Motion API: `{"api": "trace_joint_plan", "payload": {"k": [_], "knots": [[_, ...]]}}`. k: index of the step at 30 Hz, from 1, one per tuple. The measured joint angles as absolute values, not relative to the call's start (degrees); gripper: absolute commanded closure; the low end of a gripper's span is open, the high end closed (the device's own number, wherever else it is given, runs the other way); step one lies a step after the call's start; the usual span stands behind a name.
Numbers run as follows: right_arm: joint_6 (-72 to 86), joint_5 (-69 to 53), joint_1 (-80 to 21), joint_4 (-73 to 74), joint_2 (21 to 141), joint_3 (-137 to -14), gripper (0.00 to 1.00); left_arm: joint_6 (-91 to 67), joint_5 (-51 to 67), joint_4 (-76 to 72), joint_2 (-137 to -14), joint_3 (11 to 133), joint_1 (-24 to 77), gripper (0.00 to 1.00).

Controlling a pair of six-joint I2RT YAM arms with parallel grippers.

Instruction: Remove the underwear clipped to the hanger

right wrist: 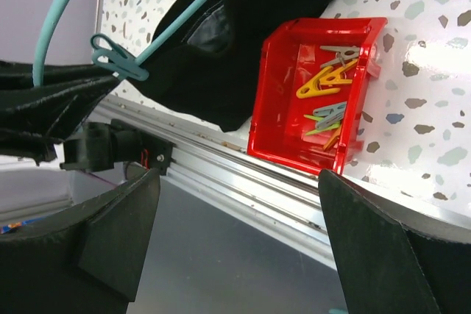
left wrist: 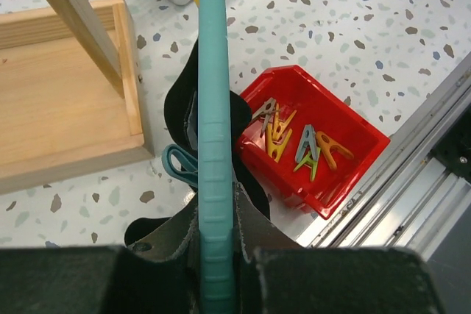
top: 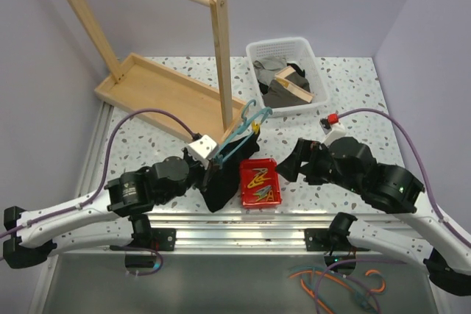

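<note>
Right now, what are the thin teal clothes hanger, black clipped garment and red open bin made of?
Thin teal clothes hanger: matte plastic or plastic-coated wire; ridged moulded bar.
Black garment: soft matte fabric; it drapes and folds.
Red open bin: glossy moulded plastic; light sheen on its rim.

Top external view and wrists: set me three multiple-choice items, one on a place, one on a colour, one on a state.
1. The red bin sits: A. on the table beside the underwear; B. on a shelf; C. on the floor.
2. The hanger is: A. pink; B. teal; C. white.
3. The right fingers are: A. shut on the hanger; B. shut on the underwear; C. open, empty.
Key: 1 A, it stands on the speckled top by the black cloth; 2 B, its wire shows teal; 3 C, they stand wide apart, gripping nothing.
</note>
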State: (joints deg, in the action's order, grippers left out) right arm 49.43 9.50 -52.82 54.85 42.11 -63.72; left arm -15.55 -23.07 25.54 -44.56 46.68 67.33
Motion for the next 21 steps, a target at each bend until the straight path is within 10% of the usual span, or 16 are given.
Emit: {"api": "trace_joint_plan", "payload": {"k": [21], "knots": [[68.34,17.41,-52.62,42.72,45.43,-54.17,0.2,-22.2,-40.6,23.92,-45.1,48.18,79.31,1.0]]}}
